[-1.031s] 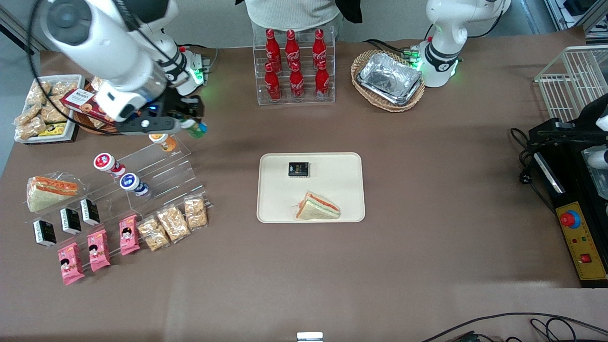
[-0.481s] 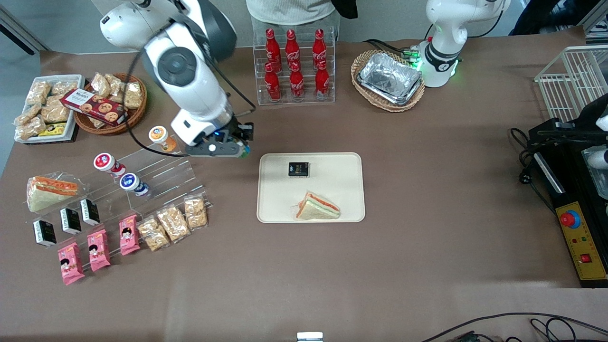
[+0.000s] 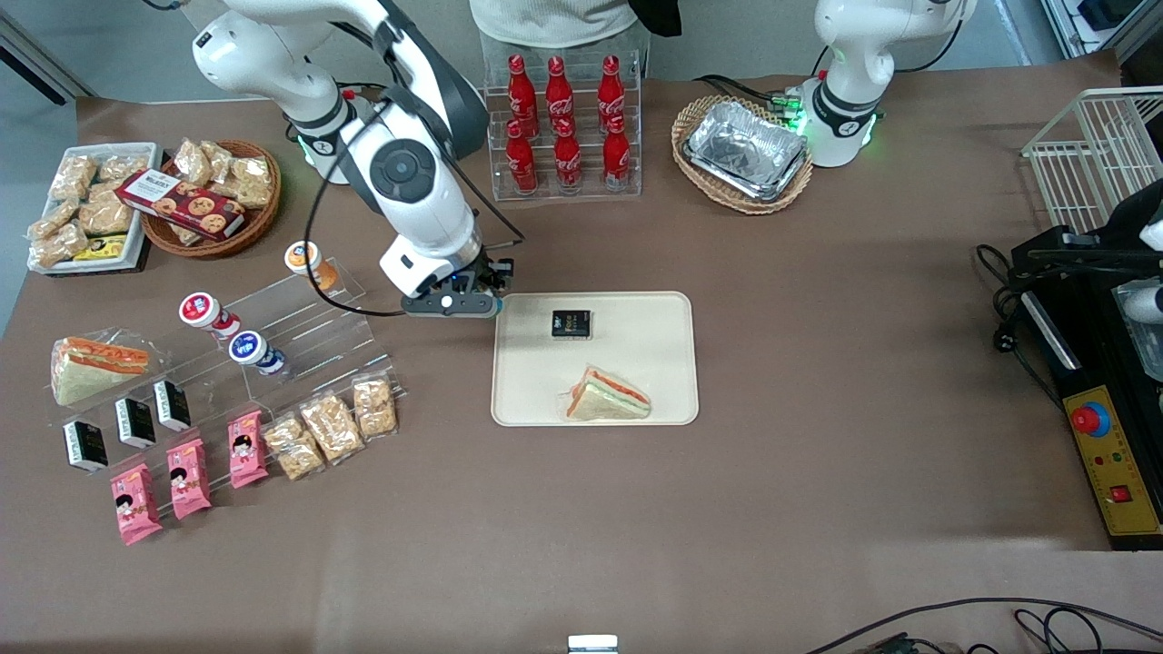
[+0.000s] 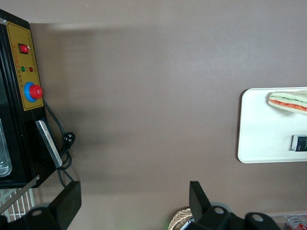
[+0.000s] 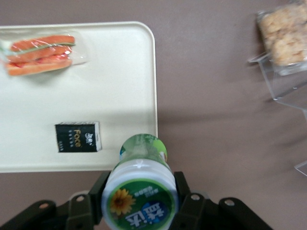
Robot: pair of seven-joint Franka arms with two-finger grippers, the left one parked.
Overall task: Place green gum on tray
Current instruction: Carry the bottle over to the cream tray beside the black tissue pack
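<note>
My rt arm reached out fr its base, elbow up, forearm angled down twd the front cam. My claw [image 3: 472, 304] hung well above the table, w/ both fingers [image 5: 184, 203] clamped on the green gum [image 5: 140, 191], lid facing the wrist cam, wrist tipped down.

We read this as a robotics lab staged as a snack shop. Brown table [image 3: 818, 363] under the gripper [image 3: 477, 307], which hangs at the cream tray's [image 3: 636, 363] corner. Toward the working arm's end, clear stepped display risers [image 3: 309, 336] carry goods; farther from the front camera, a cola bottle rack [image 3: 563, 127]. Toward the parked arm's end, an emergency-stop box [image 3: 1104, 454] and cables [image 3: 999, 300].
</note>
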